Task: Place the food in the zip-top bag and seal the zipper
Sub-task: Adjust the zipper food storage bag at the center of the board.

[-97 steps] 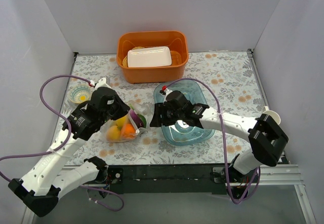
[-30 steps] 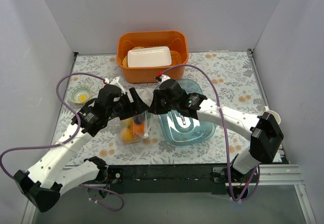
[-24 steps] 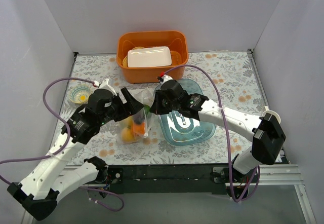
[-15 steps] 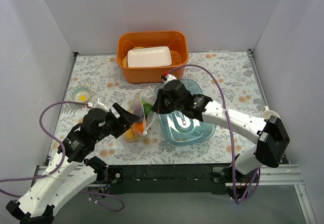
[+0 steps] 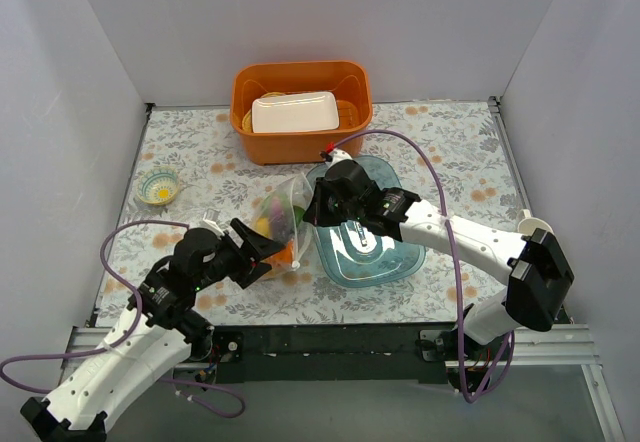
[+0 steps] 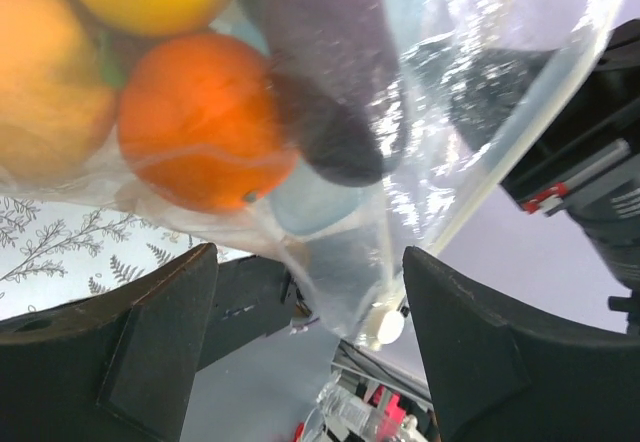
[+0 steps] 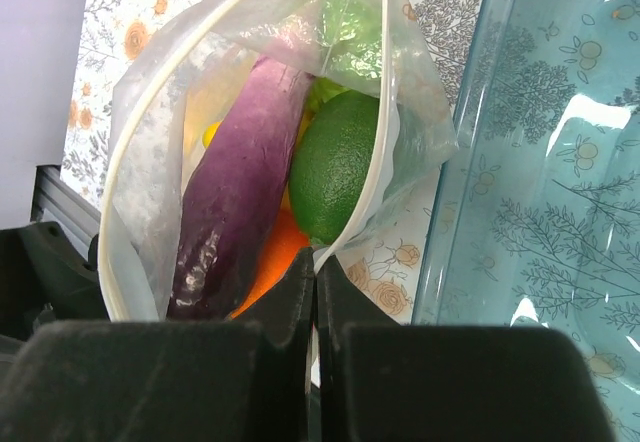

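Just left of the clear blue rigid tray [image 5: 372, 254], the clear crinkly zip-top bag [image 5: 278, 207] of toy fruits [image 7: 335, 167] looks limp, slippery and bottom-heavy, best held by its whitish zipper strip [image 7: 384, 82], where the right gripper [image 7: 315, 274] pinches tight; the left gripper [image 6: 308, 262] gapes around its near end.

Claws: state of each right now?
left claw: open, gripping nothing.
right claw: closed, pinching the bag at its mouth edge.
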Controlling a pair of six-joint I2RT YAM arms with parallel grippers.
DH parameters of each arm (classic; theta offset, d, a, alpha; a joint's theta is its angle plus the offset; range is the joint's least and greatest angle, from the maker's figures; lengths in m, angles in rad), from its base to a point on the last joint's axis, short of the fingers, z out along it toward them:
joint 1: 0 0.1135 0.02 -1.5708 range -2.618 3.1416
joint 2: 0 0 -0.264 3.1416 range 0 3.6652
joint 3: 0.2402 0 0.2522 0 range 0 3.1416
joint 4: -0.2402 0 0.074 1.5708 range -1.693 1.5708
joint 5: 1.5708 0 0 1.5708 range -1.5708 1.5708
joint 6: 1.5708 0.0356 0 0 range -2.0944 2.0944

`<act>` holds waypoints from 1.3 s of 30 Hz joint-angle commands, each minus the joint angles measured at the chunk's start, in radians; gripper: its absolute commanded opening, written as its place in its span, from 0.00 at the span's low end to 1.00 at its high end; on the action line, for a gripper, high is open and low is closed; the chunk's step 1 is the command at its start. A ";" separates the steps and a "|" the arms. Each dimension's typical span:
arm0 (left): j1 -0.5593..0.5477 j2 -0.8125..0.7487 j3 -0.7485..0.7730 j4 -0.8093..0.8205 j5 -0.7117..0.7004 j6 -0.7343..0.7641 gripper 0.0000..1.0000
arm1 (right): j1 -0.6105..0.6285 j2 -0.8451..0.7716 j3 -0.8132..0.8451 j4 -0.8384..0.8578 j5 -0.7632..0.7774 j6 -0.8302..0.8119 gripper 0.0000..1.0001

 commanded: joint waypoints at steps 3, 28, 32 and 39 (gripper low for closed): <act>-0.003 -0.023 -0.050 0.069 0.086 -0.139 0.73 | -0.009 -0.023 0.001 0.039 0.044 0.009 0.01; -0.057 0.125 -0.073 0.253 0.113 -0.179 0.55 | -0.014 -0.015 -0.018 0.055 0.031 0.017 0.01; -0.065 0.168 -0.061 0.284 0.103 -0.168 0.48 | -0.015 -0.018 -0.022 0.055 0.031 0.017 0.01; -0.065 0.173 -0.041 0.273 0.049 -0.142 0.25 | -0.015 -0.023 -0.042 0.055 0.028 0.016 0.01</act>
